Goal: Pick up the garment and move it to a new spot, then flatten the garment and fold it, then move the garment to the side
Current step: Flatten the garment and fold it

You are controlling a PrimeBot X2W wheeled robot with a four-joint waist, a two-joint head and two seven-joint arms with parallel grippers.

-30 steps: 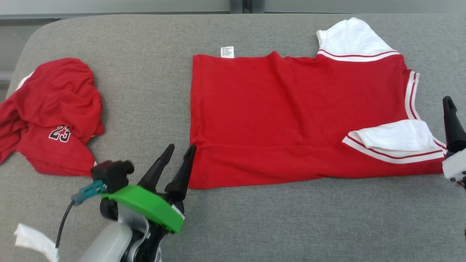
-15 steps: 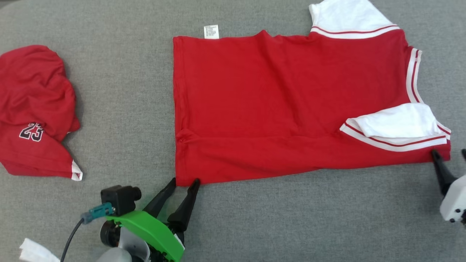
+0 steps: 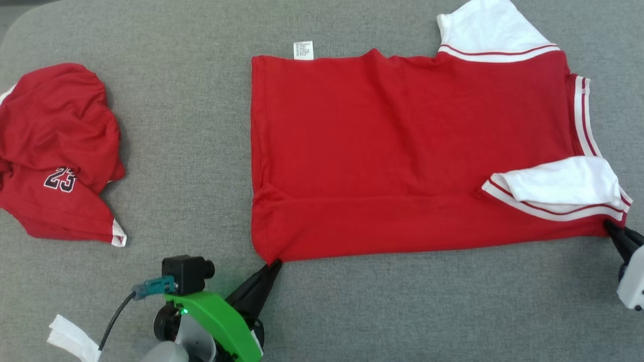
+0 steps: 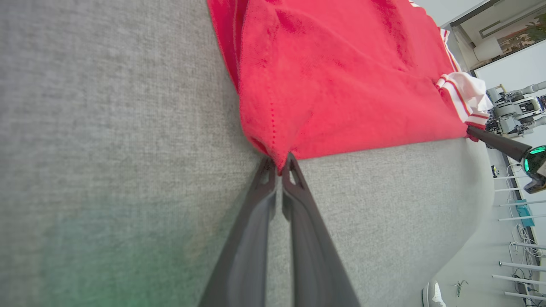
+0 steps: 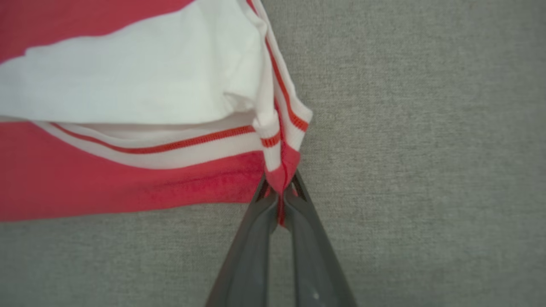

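— Where does the garment [image 3: 402, 151] lie?
— Spread flat on the grey surface [image 3: 191, 125], its near hem corner pinched by the left gripper [image 3: 274, 264] and its sleeve-side corner by the right gripper [image 3: 612, 229].
— How many shirts?
— Two: a second red shirt [image 3: 55, 151], crumpled well to the left, reads "23"; the white care label [image 3: 303, 50] is illegible

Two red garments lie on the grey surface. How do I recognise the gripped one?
On the grey surface, look right of the middle. The white-sleeved red shirt lies spread flat there, the left gripper and right gripper pinching its near corners. The other red garment, far left, is crumpled and shows 23.
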